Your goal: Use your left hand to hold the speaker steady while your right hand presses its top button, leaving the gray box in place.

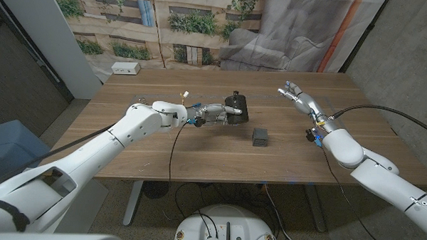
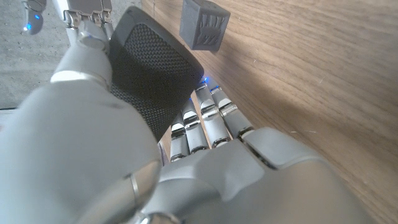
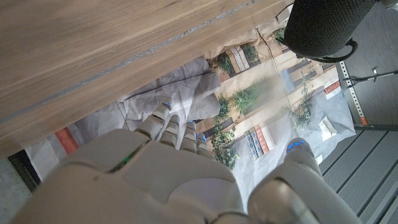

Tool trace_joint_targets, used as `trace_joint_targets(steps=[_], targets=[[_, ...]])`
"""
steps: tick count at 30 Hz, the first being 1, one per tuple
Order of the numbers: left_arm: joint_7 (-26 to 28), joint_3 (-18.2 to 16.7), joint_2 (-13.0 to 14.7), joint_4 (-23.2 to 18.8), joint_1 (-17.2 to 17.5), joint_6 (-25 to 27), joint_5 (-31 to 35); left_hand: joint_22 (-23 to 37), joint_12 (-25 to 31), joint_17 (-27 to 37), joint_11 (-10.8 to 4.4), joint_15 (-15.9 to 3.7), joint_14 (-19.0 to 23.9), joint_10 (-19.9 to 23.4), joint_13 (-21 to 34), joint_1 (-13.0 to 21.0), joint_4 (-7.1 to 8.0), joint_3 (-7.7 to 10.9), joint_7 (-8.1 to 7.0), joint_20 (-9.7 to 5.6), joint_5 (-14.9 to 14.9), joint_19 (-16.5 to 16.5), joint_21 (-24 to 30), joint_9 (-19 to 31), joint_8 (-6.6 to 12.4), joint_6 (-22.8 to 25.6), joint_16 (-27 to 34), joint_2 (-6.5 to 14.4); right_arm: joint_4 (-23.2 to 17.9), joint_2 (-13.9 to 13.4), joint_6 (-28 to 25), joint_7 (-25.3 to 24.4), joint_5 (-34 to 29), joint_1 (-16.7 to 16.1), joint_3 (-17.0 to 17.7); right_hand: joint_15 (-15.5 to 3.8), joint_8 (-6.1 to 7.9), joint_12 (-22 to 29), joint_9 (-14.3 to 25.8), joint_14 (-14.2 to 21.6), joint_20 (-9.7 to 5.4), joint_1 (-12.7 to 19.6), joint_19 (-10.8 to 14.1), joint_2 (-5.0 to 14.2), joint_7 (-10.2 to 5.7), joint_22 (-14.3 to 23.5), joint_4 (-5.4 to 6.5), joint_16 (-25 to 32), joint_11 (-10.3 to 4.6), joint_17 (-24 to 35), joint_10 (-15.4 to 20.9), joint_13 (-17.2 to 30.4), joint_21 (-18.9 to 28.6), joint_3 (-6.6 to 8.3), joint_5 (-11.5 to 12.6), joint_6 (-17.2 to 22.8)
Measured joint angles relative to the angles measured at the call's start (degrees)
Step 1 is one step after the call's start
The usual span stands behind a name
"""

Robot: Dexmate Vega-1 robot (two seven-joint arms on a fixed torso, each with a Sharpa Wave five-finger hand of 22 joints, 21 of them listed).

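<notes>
My left hand (image 1: 212,114) reaches in across the wooden table (image 1: 198,155) and has hold of the speaker (image 1: 236,107) — a dark, mesh-sided cylinder tilted in the air above the table's middle. In the left wrist view my fingers (image 2: 205,124) lie along one side of the speaker (image 2: 155,81) and my thumb wraps the other, so the grip closes around its body (the top button itself is too small to make out from the head view).

The gray box (image 1: 260,138) sits on the table just beside the speaker, on the side nearer me and a little to my right, not touching it. The left wrist view shows the same box (image 2: 204,25) past the speaker, resting on the wood.

My right hand (image 1: 296,95) is well apart from both, over the far right part of the table, fingers spread and holding nothing. From the right wrist view its fingers (image 3: 177,134) reach past the table's far edge toward the printed backdrop (image 3: 249,106).

A white box (image 1: 125,68) lies at the far left corner.
</notes>
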Motion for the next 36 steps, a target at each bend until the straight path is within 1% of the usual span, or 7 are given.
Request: trace_joint_targets(steps=[9,10,18,24,26,31,36], targets=[[-0.03,1.36,-0.49,1.00,-2.70,3.50,-0.11,0.00,0.00,0.01,0.00,0.00,0.00,0.00,-0.01,0.00,0.00,0.00,0.00,-0.21,0.00,0.22,0.00,-0.01,0.00,0.00,-0.14,0.00,-3.20,-2.67,-5.80,3.69,0.53,1.60,-0.49,0.86,-0.47,-0.08,0.29,-1.88,0.36,0.39,-1.88,-0.39,0.11,-0.01,-0.86,-0.22,0.54,-0.26,-2.80,0.00,-0.08,-0.37,0.00,-3.70],[-0.03,1.52,-0.51,1.06,-2.93,3.61,-0.11,0.00,0.00,0.01,0.00,0.00,0.00,0.00,-0.02,0.00,0.00,0.00,0.00,-0.12,0.00,0.51,0.00,-0.01,0.00,0.00,-0.14,0.00,-3.57,-2.95,-6.57,4.16,0.53,1.90,-0.70,1.08,-0.47,-0.08,0.29,-2.09,0.38,0.94,-1.87,-0.94,0.20,-0.01,-0.86,-0.22,0.58,-0.26,-3.29,0.00,-0.08,-0.37,0.00,-4.03],[0.07,2.73,-0.86,1.66,-5.20,7.42,0.25,0.21,0.00,0.03,0.00,0.30,0.30,0.00,-0.06,0.00,0.01,-0.01,0.01,-0.13,0.00,0.52,0.00,-0.05,0.00,0.01,-0.39,0.00,-5.89,-4.73,-11.42,7.29,0.61,4.61,-2.61,1.93,-0.77,-0.08,0.29,-4.16,0.63,1.11,-3.35,-1.14,0.50,-0.01,-1.34,-0.22,1.06,-0.10,-6.32,0.00,-0.08,-0.85,0.00,-4.33],[0.08,3.33,-1.34,2.43,-6.51,9.36,0.31,0.28,0.00,0.05,0.00,0.40,0.41,0.00,-0.05,0.00,0.01,-0.01,0.01,-0.02,-0.01,0.62,0.00,-0.05,-0.02,0.01,-0.48,0.00,-8.30,-5.97,-15.93,9.35,-0.07,6.87,-4.43,2.08,-0.77,-0.07,0.29,-5.36,1.21,0.49,-4.75,-1.73,0.50,-0.01,-1.22,-0.43,1.54,-0.10,-7.66,0.00,-0.08,-1.31,0.00,-4.33],[0.08,3.51,-1.49,2.67,-6.88,9.91,0.31,0.28,0.00,0.05,0.00,0.40,0.41,0.00,-0.04,0.00,0.01,-0.01,0.01,-0.02,-0.01,0.62,0.00,-0.05,-0.02,0.01,-0.59,0.00,-9.11,-6.35,-17.61,9.96,-0.48,7.57,-5.04,2.26,-0.77,-0.07,0.28,-5.73,1.08,-0.11,-5.06,-1.13,0.50,-0.01,-1.02,-0.43,1.63,-0.11,-7.75,-0.01,-0.08,-1.50,0.00,-4.32],[0.07,3.74,-1.98,3.36,-7.73,11.00,0.31,0.28,0.00,0.05,0.00,0.27,0.55,0.00,-0.03,0.00,-0.29,0.29,0.01,-0.24,-0.02,0.85,0.00,-0.04,-0.12,0.01,-0.77,0.00,-11.11,-7.01,-21.66,11.21,-1.65,9.51,-6.85,2.60,-0.77,-0.07,0.28,-6.07,0.89,-0.72,-5.24,-1.73,0.50,-0.01,-0.77,-0.43,1.98,0.16,-8.49,0.00,-0.07,-1.74,0.00,-4.32],[-0.13,3.94,-2.41,4.05,-8.34,11.94,0.16,0.27,0.00,0.04,0.62,0.54,0.95,0.62,-0.03,0.00,-0.40,0.40,0.72,-0.30,0.23,0.91,0.00,0.00,-0.59,0.72,-0.82,0.00,-12.73,-7.18,-25.43,12.32,-3.25,11.69,-9.06,3.21,-0.77,-0.07,0.28,-7.08,1.09,-1.26,-5.85,-1.21,0.50,-0.02,-0.53,-0.43,2.79,0.16,-9.30,-0.01,-0.07,-2.28,0.00,-4.32]])
